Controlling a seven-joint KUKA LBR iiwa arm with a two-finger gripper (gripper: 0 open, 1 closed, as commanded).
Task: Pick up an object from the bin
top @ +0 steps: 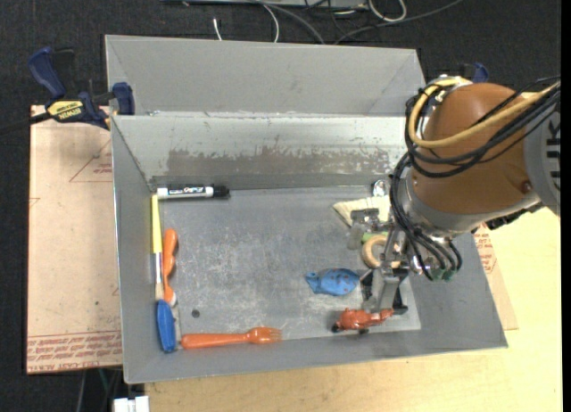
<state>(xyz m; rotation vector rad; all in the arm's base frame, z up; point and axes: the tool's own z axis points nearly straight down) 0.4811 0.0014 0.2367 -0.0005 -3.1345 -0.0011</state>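
Marker [192,192] label unreadable (too small).

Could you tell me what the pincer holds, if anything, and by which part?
It cannot be told: the pincer is down beside a small red object at the bin's right.

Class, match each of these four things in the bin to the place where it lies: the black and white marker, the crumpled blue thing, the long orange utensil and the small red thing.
Things
1. black and white marker
2. crumpled blue thing
3. long orange utensil
4. small red thing

Places in the bin
A. front right, right by the gripper
B. along the front wall, left of centre
C. along the back wall, at its left end
D. on the floor right of centre, just left of the gripper

Pairs: 1-C, 2-D, 3-B, 4-A
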